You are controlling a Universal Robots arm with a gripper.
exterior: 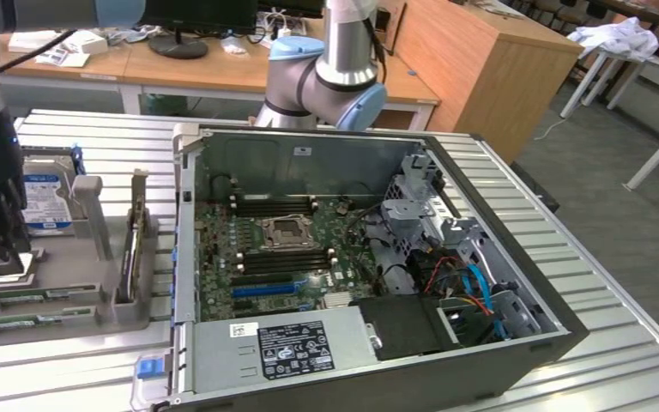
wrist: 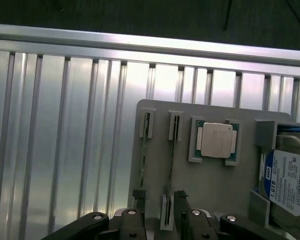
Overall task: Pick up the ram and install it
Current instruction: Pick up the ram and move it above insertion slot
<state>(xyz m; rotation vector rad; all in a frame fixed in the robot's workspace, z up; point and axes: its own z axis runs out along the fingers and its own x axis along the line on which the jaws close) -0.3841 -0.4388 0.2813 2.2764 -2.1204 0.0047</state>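
Gripper (wrist: 160, 212): jaws stand wide apart and hold nothing. It hangs low over the grey fixture tray (wrist: 220, 185), at the far left edge of the exterior view.

The ram (wrist: 173, 145): seated on edge in a narrow slot of the tray, seen as a thin dark strip. It lies next to the processor chip (wrist: 216, 141), with one end in the gap between the two fingers. No finger is seen touching it. A second stick (wrist: 144, 150) sits in the parallel slot just beside it, on the side away from the chip, with its end close by one fingertip.

Hard drive (wrist: 290, 182): blue-and-white label, resting in the tray beyond the chip, apart from both sticks.

In the exterior view the tray occupies the lower left of the frame, on the ribbed aluminium table (exterior: 78, 129). The open computer case (exterior: 306, 142) fills the centre, just beside the tray on the exterior view's right. The motherboard (exterior: 295, 249) lies exposed inside the case, its dark memory slots visible on either side of the central socket. The ram is well apart from these slots.
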